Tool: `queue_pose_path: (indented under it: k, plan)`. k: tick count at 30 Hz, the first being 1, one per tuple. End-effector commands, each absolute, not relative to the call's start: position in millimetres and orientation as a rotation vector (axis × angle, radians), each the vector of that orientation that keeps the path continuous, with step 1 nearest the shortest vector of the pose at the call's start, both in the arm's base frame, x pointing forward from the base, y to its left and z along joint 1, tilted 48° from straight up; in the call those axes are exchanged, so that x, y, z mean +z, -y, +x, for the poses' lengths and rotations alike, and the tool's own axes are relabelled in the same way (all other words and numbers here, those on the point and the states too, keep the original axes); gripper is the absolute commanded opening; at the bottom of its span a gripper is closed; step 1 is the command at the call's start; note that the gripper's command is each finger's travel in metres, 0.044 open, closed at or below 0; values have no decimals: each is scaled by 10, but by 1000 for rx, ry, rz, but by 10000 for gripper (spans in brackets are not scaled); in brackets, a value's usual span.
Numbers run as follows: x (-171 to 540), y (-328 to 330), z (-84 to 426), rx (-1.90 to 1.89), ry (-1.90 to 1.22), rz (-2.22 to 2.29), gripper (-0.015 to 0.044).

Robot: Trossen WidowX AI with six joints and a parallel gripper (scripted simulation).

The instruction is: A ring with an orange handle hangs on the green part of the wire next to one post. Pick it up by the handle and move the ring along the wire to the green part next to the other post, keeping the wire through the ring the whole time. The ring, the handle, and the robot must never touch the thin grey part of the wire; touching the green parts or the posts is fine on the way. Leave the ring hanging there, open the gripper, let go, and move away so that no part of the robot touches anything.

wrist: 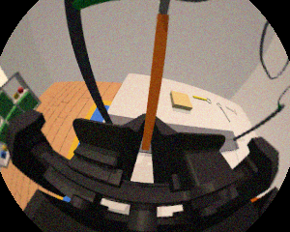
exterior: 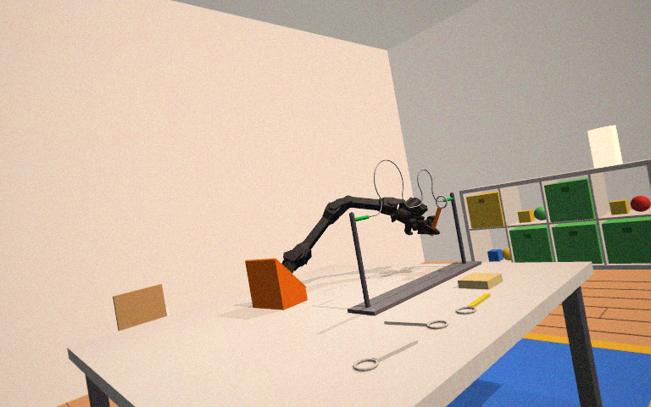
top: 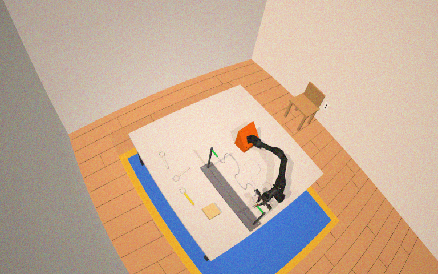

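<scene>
Below the fingers [top: 256, 205] [exterior: 435, 231] spreads the bench [top: 181, 135] [exterior: 269, 353] [wrist: 135, 92], which bears everything used here. The black arm [top: 283, 166] [exterior: 314, 226] reaches out behind the fingers in a long bend, probably so that its links stand off from the wire. Also beneath them runs the grey base bar [top: 226, 190] [exterior: 420, 290] [wrist: 229, 140], holding the two posts upright so the wire has fixed ends. One, the near post [top: 258, 218] [exterior: 458, 229] [wrist: 82, 53], stands just beside the fingers; the far post [top: 210, 157] [exterior: 359, 262] [wrist: 256, 126] is well apart from them. Between the posts the looping wire [top: 238, 169] [exterior: 402, 181] [wrist: 262, 58] rises above finger height. Close above the fingers is the near green part [top: 260, 209] [exterior: 448, 198] [wrist: 92, 3], where contact is allowed; the far green part [top: 214, 153] [exterior: 362, 218] [wrist: 280, 107] looks like the goal. The fingers are closed on the lower portion of the orange handle [top: 256, 205] [exterior: 436, 220] [wrist: 157, 72], which leans; gripping low keeps them under the wire. Over them, the ring [exterior: 441, 207] sits around the wire near the inner end of that near green part. Centring it before the grey should matter most; I cannot tell its clearance.
</scene>
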State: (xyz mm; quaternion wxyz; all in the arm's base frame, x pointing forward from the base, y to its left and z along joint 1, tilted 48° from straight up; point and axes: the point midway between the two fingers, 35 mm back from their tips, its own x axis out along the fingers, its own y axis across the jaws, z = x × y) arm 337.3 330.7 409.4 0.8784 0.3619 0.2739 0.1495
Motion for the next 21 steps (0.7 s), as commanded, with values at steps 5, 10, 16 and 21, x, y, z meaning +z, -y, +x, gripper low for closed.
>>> queue_pose_path:
  k: [5,10,16,21]
  plan:
    - [4012,-3151,3350,309,-595,674,-150]
    - [3926,-3060,3361,293,-594,600,-150]
    - [3824,-2919,3377,267,-592,489,-150]
    - [3746,-2778,3394,243,-588,380,-150]
